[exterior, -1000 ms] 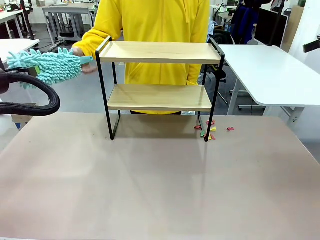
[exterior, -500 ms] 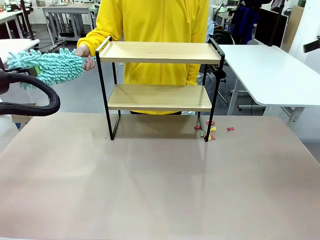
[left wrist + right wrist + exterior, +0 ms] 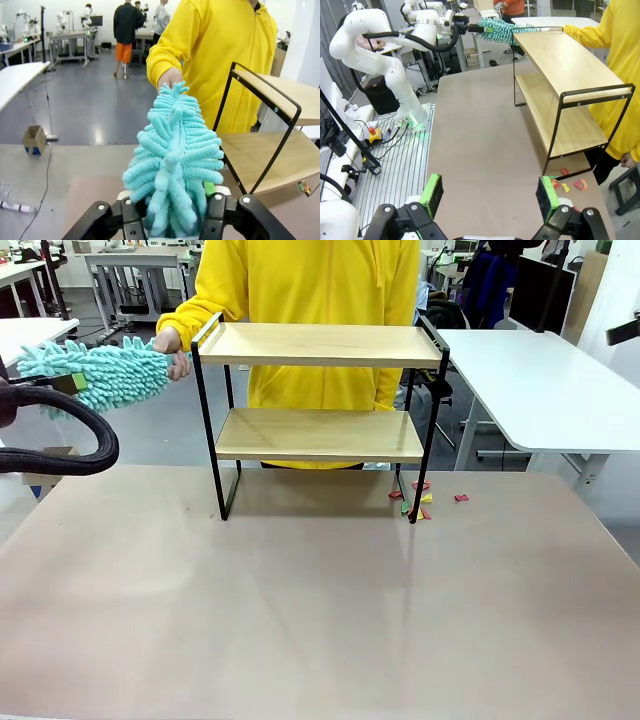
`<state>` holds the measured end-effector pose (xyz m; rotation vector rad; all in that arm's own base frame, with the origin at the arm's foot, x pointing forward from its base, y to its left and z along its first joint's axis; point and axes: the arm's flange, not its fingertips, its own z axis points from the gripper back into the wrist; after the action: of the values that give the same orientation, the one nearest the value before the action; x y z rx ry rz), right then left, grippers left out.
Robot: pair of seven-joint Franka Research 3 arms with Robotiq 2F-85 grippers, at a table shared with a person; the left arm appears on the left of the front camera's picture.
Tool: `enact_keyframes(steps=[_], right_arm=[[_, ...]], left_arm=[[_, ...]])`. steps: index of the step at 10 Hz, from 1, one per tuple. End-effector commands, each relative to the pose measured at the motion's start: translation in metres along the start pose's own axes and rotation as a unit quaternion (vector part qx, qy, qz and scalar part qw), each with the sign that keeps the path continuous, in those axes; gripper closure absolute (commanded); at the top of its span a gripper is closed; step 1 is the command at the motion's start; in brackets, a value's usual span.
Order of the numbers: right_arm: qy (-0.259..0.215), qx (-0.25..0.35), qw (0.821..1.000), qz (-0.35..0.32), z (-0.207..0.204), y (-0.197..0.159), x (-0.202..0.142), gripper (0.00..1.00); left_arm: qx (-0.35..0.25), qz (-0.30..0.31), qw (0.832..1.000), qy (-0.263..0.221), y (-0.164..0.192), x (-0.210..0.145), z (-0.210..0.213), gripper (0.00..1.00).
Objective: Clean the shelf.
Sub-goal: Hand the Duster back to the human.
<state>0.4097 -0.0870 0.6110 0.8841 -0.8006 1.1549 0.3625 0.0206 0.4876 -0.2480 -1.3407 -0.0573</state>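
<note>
The shelf (image 3: pixel 320 345) stands at the table's far middle, a two-tier rack of light wooden boards in a black frame (image 3: pixel 280 100) (image 3: pixel 560 65). Left of it, level with the top board, hangs a teal fluffy duster (image 3: pixel 100 370) (image 3: pixel 172 165) (image 3: pixel 500 30). My left gripper (image 3: pixel 62 382) (image 3: pixel 172 215) is shut on its white base. A person's hand (image 3: pixel 170 345) (image 3: pixel 170 77) grips the duster's far tip beside the shelf's top left corner. My right gripper (image 3: pixel 490 197) is open and holds nothing, well back from the shelf above the table.
Small coloured scraps (image 3: pixel 420 498) (image 3: pixel 570 182) lie on the table by the shelf's right legs. A person in yellow stands close behind the shelf. A white table (image 3: pixel 540 380) sits to the right. The brown table's near half (image 3: pixel 320 620) is bare.
The person's hand has closed on the duster's tip. Shelf and scraps have not moved.
</note>
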Motion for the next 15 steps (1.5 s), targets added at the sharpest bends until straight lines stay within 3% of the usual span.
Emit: enact_keyframes(steps=[1, 4, 7, 9, 10, 11, 15], right_arm=[[0.002, 0.002, 1.0, 0.008, 0.001, 0.002, 0.0, 0.0], [0.002, 0.002, 1.0, 0.008, 0.001, 0.002, 0.0, 0.0], [0.002, 0.002, 1.0, 0.008, 0.001, 0.002, 0.0, 0.0], [0.002, 0.002, 1.0, 0.008, 0.001, 0.002, 0.0, 0.0], [0.002, 0.002, 1.0, 0.008, 0.001, 0.002, 0.0, 0.0], [0.002, 0.002, 1.0, 0.008, 0.001, 0.002, 0.0, 0.0], [0.002, 0.002, 1.0, 0.008, 0.001, 0.002, 0.0, 0.0]], left_arm=[[-0.004, 0.043, 0.999, 0.012, 0.005, 0.031, 0.029, 0.0], [-0.024, 0.149, 0.988, 0.034, 0.035, 0.091, 0.069, 0.0], [-0.008, 0.229, 0.973, -0.006, 0.082, 0.142, 0.097, 0.0], [0.004, 0.245, 0.969, -0.011, 0.102, 0.151, 0.107, 0.0], [0.003, 0.215, 0.977, 0.0, 0.107, 0.15, 0.107, 0.0], [0.009, 0.238, 0.971, -0.018, 0.102, 0.147, 0.109, 0.0], [0.009, 0.238, 0.971, -0.018, 0.102, 0.147, 0.109, 0.0]])
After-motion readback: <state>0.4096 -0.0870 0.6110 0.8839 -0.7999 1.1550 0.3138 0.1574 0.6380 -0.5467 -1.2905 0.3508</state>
